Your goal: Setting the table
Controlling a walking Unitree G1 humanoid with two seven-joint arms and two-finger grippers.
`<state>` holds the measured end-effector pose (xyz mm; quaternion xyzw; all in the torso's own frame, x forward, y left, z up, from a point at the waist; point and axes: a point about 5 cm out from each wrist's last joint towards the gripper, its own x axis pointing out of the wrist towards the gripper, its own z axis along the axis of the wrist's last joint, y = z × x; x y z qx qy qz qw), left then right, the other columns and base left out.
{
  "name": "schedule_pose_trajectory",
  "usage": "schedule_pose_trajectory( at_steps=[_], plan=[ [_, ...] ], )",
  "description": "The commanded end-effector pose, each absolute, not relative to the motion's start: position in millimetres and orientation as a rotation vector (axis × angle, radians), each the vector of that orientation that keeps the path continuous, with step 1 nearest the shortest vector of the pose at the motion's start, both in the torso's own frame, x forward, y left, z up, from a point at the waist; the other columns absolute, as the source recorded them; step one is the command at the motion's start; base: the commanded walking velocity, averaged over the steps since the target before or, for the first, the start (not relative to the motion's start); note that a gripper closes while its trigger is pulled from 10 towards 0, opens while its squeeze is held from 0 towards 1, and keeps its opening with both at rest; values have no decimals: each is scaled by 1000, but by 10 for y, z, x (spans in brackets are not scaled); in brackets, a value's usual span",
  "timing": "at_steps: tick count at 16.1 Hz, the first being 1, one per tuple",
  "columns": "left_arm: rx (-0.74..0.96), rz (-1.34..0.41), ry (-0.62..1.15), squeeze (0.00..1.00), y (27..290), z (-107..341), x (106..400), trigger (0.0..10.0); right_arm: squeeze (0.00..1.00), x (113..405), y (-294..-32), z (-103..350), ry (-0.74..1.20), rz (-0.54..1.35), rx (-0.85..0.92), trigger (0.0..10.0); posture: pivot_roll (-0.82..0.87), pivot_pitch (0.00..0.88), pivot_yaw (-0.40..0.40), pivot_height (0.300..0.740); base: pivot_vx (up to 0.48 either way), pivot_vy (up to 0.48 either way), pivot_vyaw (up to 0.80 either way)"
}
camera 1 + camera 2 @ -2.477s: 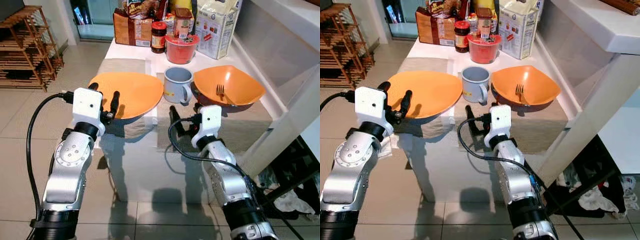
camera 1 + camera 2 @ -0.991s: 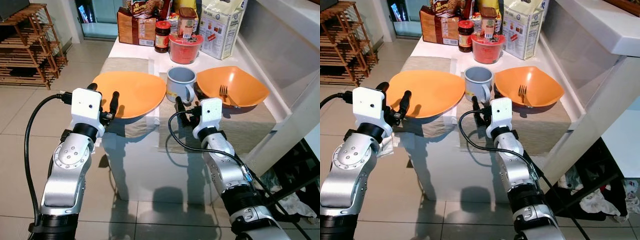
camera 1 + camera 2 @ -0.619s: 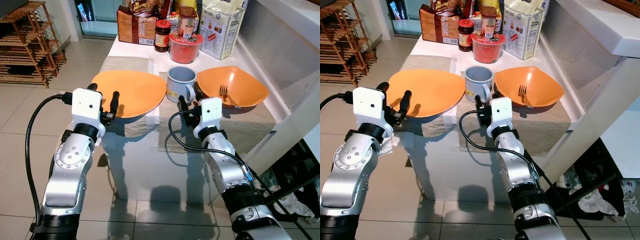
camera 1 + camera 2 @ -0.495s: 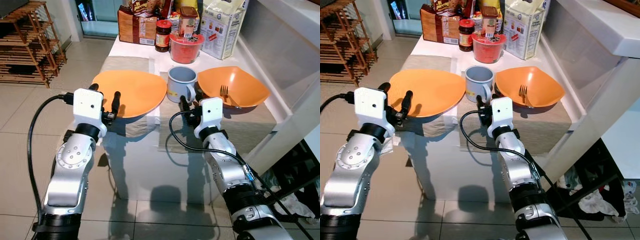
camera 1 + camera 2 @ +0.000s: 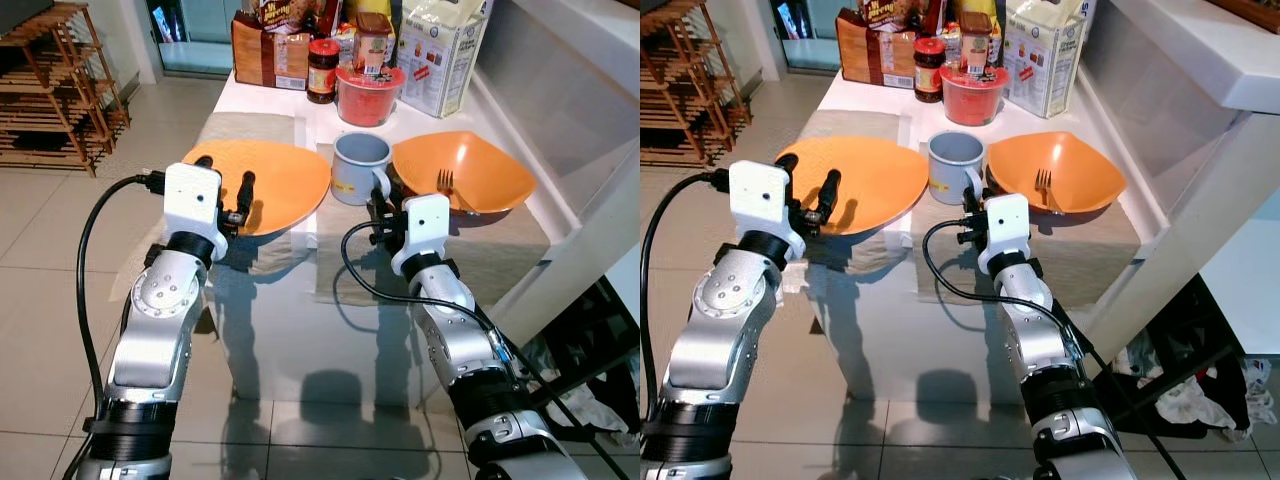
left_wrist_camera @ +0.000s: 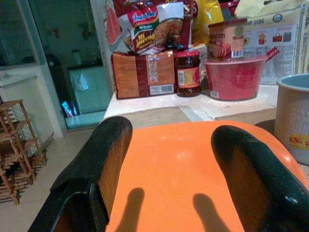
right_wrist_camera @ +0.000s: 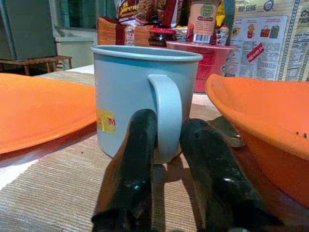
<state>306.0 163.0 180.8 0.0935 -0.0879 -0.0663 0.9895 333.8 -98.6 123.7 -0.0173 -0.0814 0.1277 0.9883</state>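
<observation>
A grey-blue mug [image 5: 358,165] stands on a beige placemat [image 5: 480,255] between a flat orange plate [image 5: 285,175] and an orange bowl [image 5: 480,165] holding a fork [image 5: 443,182]. My right gripper [image 5: 379,203] is at the mug's near side. In the right wrist view its two fingers [image 7: 137,159] sit close together on either side of the handle [image 7: 166,113], shut on it. My left gripper [image 5: 225,178] is open over the plate's near rim. The left wrist view shows the plate [image 6: 178,164] lying between the spread fingers [image 6: 104,154].
Food packets, a jar [image 5: 321,72] and a red tub [image 5: 364,95] crowd the far end of the white table [image 5: 275,300]. A wooden rack [image 5: 60,90] stands at the left. A white counter edge [image 5: 600,215] runs along the right, with clutter on the floor below it.
My left gripper has moved forward and inward over the plate's rim. My right gripper has crept forward to the mug and its fingers now flank the handle.
</observation>
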Motion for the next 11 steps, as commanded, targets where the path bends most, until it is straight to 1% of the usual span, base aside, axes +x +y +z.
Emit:
schedule_pose_trajectory(
  at_steps=[1, 6, 11],
  plan=[
    [193, -145, -190, 0, 1586, 1833, 3082, 10000, 0, 3345, -1039, 1261, -177, 237, -36, 0, 224, 0, -35, 740, 0, 0, 0],
    [178, -148, -196, 0, 1540, 1811, 3113, 10000, 0, 3368, -1077, 1319, -198, 241, -58, 0, 216, 0, -43, 740, 0, 0, 0],
    [187, -152, -213, 0, 1551, 1850, 3162, 10000, 0, 3386, -1034, 1386, -234, 234, -57, 0, 218, 0, -33, 740, 0, 0, 0]
  ],
)
